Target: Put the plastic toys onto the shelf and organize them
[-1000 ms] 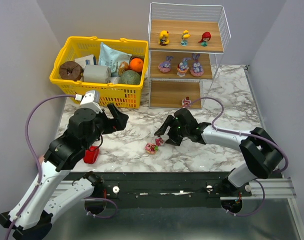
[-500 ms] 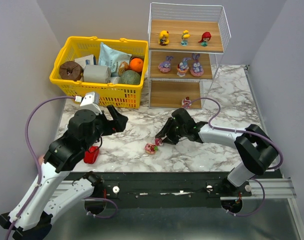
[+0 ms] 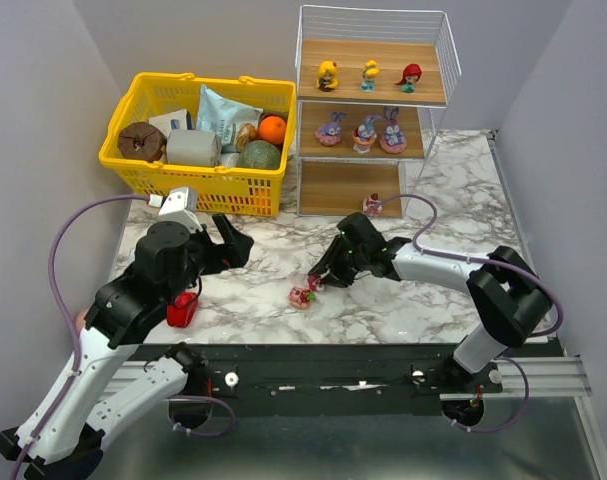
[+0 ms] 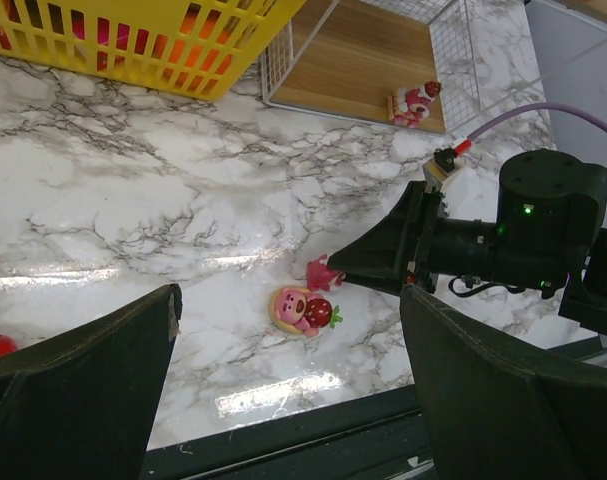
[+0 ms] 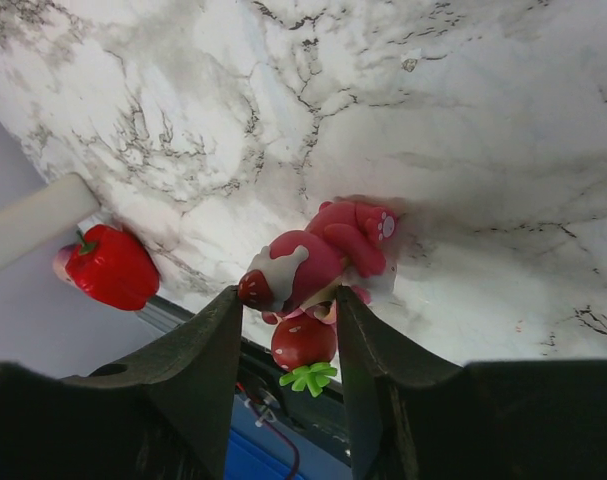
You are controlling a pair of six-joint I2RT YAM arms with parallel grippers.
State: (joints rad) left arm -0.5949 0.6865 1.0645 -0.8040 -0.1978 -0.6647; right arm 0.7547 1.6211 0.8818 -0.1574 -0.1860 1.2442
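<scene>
Because the pink-red figurine (image 5: 328, 250) looks light, hard and slippery, pinch its round body squarely; your right gripper (image 5: 286, 305) hangs open right at it.

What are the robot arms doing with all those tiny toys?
The arms are putting tiny toys on the shelf; seven are there already. The right gripper is low over the table, open jaws at a pink toy, with a second toy lying beside it. The left gripper hangs open near the yellow basket, holding nothing.
</scene>
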